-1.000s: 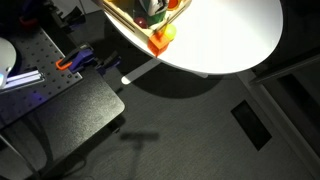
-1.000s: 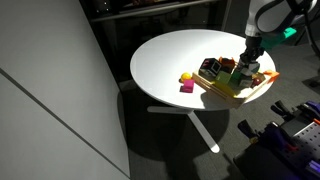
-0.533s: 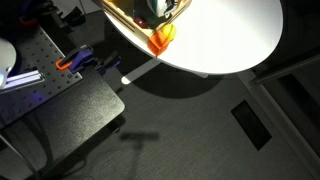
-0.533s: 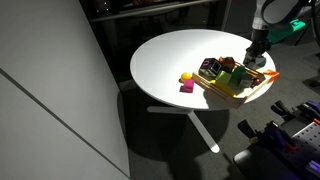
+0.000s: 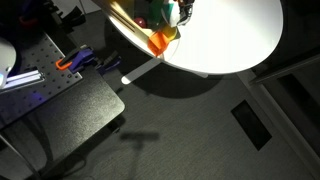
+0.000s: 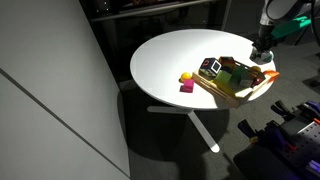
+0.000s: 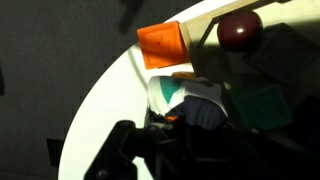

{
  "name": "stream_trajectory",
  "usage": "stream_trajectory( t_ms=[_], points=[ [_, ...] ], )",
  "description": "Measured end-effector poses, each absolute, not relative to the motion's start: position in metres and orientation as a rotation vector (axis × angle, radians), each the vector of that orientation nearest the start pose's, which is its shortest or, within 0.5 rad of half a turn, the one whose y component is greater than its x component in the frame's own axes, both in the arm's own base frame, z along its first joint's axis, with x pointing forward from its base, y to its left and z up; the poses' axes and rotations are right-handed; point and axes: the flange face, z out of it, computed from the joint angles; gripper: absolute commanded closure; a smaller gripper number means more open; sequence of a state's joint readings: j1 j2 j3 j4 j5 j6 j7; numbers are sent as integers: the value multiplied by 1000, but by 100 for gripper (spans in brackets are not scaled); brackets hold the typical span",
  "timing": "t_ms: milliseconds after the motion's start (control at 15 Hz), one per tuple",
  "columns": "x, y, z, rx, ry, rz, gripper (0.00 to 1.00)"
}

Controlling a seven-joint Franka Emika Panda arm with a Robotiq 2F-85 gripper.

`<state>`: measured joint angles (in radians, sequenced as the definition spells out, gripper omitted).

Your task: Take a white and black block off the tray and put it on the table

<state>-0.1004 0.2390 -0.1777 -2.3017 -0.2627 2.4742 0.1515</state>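
My gripper (image 6: pixel 261 57) hangs just past the back right edge of the light-wood tray (image 6: pixel 243 97) on the round white table (image 6: pixel 170 55). It is shut on the white and black block (image 7: pixel 188 102), whose white face and teal patch show between the dark fingers in the wrist view. The gripper also shows in an exterior view (image 5: pixel 172 14) over the table beside the tray, near the table edge. Another white and black block (image 6: pixel 209 68) sits at the tray's left end. An orange block (image 7: pixel 160 45) lies at the tray's corner.
A red piece (image 7: pixel 240 28) and a green block (image 7: pixel 262 106) lie in the tray. A yellow ball (image 6: pixel 186 77) and a pink block (image 6: pixel 187 88) lie on the table left of the tray. The dark perforated bench (image 5: pixel 50 90) stands beside the table.
My gripper has risen off the tray and shifted toward its right end, lifting the white and black block with it.
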Motion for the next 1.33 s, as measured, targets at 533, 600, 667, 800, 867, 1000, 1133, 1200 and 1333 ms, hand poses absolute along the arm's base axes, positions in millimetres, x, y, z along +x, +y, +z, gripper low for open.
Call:
stream_trajectory(
  t_ms=[533,600,667,800,867,1000,1133,1200,1333],
  points=[
    [539,-161,223,-3287,490,95,53],
    [543,-162,223,-3288,494,89,45],
    [545,-162,222,-3289,496,85,38],
    [548,-160,222,-3290,499,78,20],
    [549,-159,223,-3291,496,76,14],
    [550,-155,223,-3293,485,75,1],
    [551,-150,223,-3295,470,73,0],
    [552,-147,223,-3296,462,73,0],
    [553,-141,222,-3297,444,74,0]
  ],
)
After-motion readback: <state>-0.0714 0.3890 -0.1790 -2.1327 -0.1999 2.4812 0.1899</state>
